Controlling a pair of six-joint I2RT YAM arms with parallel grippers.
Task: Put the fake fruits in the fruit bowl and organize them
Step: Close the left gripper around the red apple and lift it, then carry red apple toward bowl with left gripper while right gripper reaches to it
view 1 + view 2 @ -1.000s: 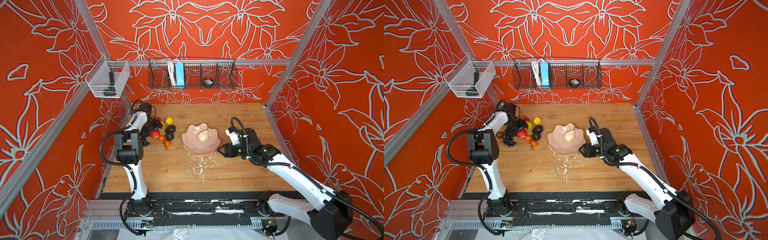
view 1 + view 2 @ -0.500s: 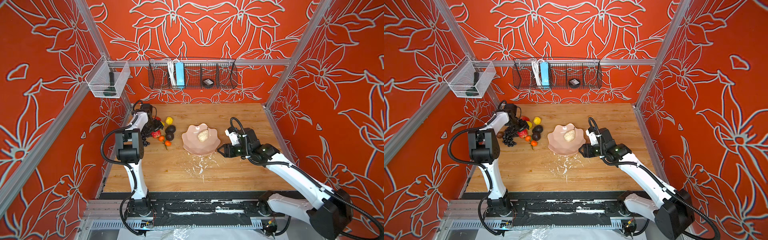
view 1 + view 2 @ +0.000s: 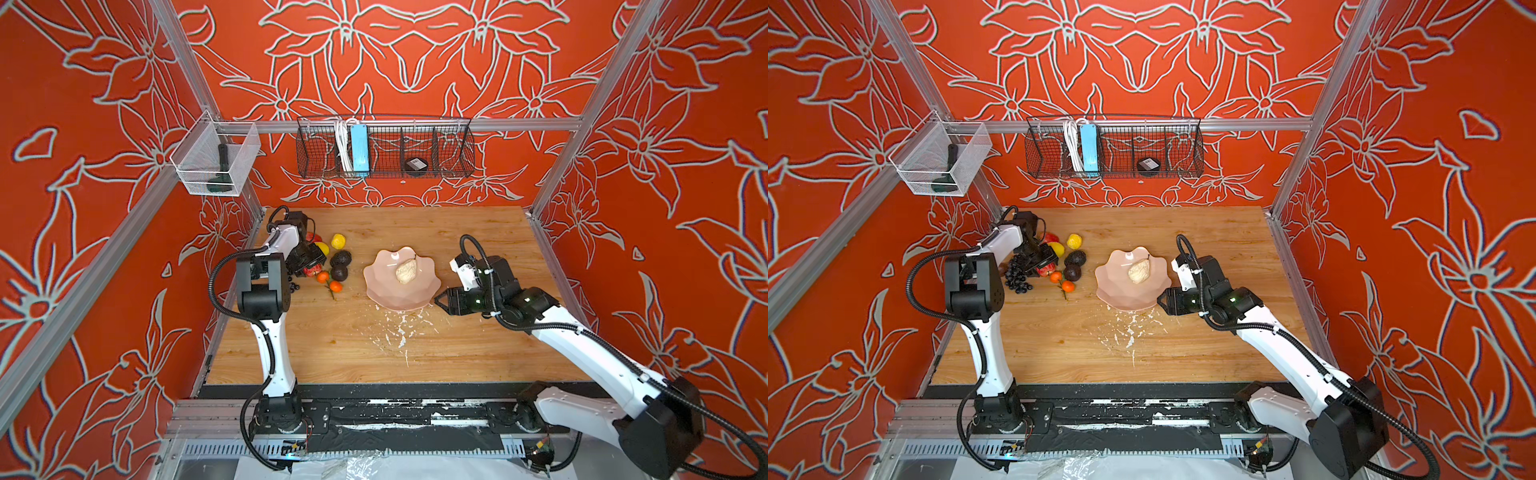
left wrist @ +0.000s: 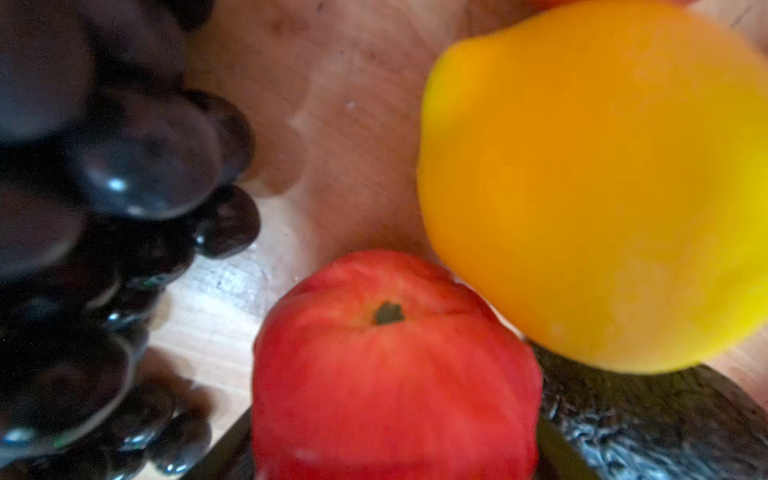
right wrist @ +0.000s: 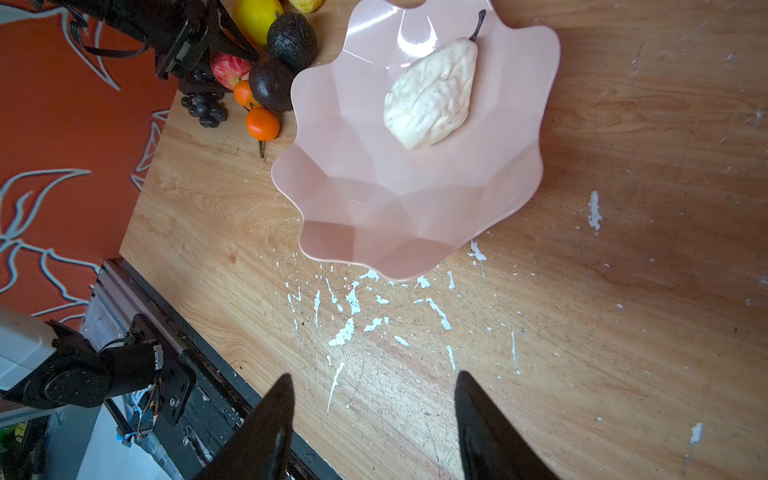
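Two grippers sit at opposite sides of the fruit bowl. Our left gripper is down in the fruit pile at the left edge of the table, its jaws standing either side of the red apple. Only slivers of its dark fingers show in the left wrist view, so we cannot tell whether they press the apple or merely flank it. Our right gripper is spread wide and holds nothing, hovering low just beside the bowl's right rim. Around the apple we see a smooth yellow lemon right against it, a glossy black grape bunch near its other side, and a rough-skinned dark avocado beside both apple and lemon. In both top views a second avocado, two small oranges and another lemon lie on the bowl side of the pile, all on the wood and outside the bowl. The fruit bowl is pale pink, shallow and glossy, with a wavy scalloped rim and faceted inner walls, and it stands near the middle of the table, far wider than any fruit. Inside it lies one cream, speckled pear on its side, with a thin dark stem. White flecks mark the wood just in front of the bowl.
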